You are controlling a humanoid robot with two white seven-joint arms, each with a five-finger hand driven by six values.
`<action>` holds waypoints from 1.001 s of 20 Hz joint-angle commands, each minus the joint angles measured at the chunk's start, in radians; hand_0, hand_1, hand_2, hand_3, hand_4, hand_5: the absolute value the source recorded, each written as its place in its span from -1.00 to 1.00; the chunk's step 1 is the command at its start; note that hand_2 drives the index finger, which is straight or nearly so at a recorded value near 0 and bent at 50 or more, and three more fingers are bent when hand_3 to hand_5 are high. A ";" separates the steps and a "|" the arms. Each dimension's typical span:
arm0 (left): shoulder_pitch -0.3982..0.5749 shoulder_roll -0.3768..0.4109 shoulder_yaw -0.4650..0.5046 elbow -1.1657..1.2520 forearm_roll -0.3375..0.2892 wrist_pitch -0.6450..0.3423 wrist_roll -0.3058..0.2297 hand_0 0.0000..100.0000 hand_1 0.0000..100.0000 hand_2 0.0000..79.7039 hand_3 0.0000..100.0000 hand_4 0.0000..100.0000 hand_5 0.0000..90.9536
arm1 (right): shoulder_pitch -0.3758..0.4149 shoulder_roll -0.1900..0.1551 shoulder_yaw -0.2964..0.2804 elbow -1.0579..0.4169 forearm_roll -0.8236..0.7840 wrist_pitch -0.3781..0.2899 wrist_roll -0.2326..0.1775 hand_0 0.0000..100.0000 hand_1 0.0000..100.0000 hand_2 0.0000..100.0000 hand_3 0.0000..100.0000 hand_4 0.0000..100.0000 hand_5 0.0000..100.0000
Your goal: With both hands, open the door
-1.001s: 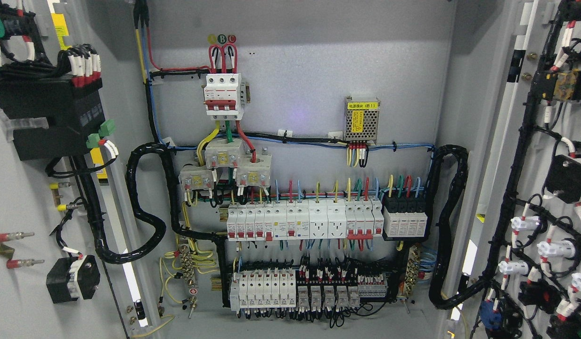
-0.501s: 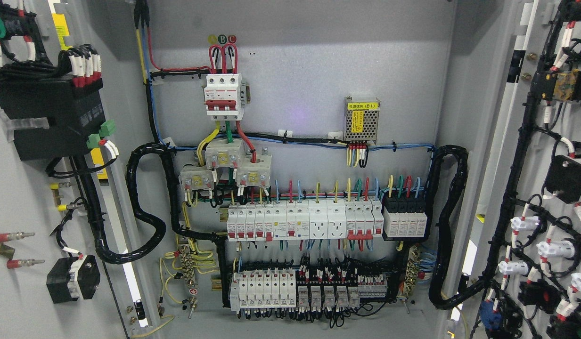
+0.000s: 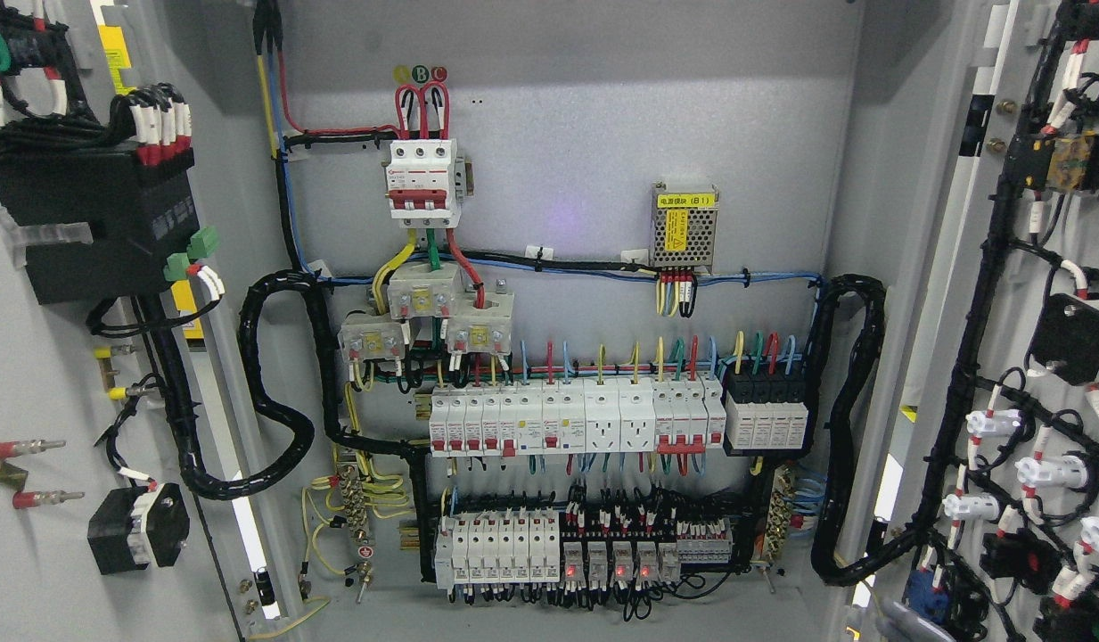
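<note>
Two doors are seen, both swung wide open, on either side of the breaker [image 3: 422, 178], a red-and-white unit of three poles high on the back panel [image 3: 585, 116] of the cabinet. The left door [image 3: 41, 374] stands far left of the breaker and the right door [image 3: 1017, 303] far right of it. Each door's long axis is upright, and each inner face is turned inward toward the breaker and the camera.

One black box [image 3: 94, 223] is mounted on the left door, level with the breaker, and two red-tipped pins [image 3: 28, 446] are fixed lower down. Black harnesses and white connectors are carried on the right door.

Three grey blocks [image 3: 424, 290] are clustered just below the breaker. One meshed supply [image 3: 683, 225] with a yellow label is fixed to the right of the breaker, slightly lower. Two rows of modules are set below the breaker, an upper row [image 3: 576, 419] and a lower row [image 3: 558, 548]; red lights are lit on some relays in the lower row.

The right hand [image 3: 910, 626] is seen only as a grey rounded tip at the bottom edge, far below and right of the breaker; how far it is open cannot be told. The left hand is out of view.
</note>
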State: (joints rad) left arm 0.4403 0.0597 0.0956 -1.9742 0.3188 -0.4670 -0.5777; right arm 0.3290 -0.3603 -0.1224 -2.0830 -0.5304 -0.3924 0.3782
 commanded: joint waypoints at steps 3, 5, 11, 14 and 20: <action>0.003 0.009 0.188 -0.052 0.051 -0.051 -0.001 -1.00 -1.00 -1.00 -1.00 -1.00 -1.00 | 0.016 -0.006 -0.077 -0.006 -0.031 -0.006 -0.002 -0.56 -0.98 -1.00 -1.00 -1.00 -1.00; 0.008 0.012 0.225 -0.052 0.083 -0.050 -0.002 -1.00 -1.00 -1.00 -1.00 -1.00 -1.00 | 0.021 -0.005 -0.085 -0.006 -0.033 -0.013 -0.002 -0.56 -0.98 -1.00 -1.00 -1.00 -1.00; 0.009 0.012 0.292 -0.037 0.117 -0.041 -0.053 -1.00 -1.00 -1.00 -1.00 -1.00 -1.00 | 0.028 0.004 -0.106 -0.006 -0.034 -0.026 -0.002 -0.56 -0.98 -1.00 -1.00 -1.00 -1.00; 0.009 0.012 0.329 -0.029 0.149 -0.003 -0.063 -1.00 -1.00 -1.00 -1.00 -1.00 -1.00 | 0.035 0.023 -0.122 -0.006 -0.051 -0.029 -0.002 -0.56 -0.98 -1.00 -1.00 -1.00 -1.00; -0.005 0.019 0.430 0.033 0.232 0.131 -0.172 -1.00 -1.00 -1.00 -1.00 -1.00 -1.00 | 0.061 0.027 -0.163 -0.006 -0.106 -0.031 -0.002 -0.56 -0.98 -1.00 -1.00 -1.00 -1.00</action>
State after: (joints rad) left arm 0.4461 0.0713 0.3721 -1.9975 0.4970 -0.3794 -0.6878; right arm 0.3698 -0.3483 -0.2239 -2.0883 -0.6065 -0.4218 0.3759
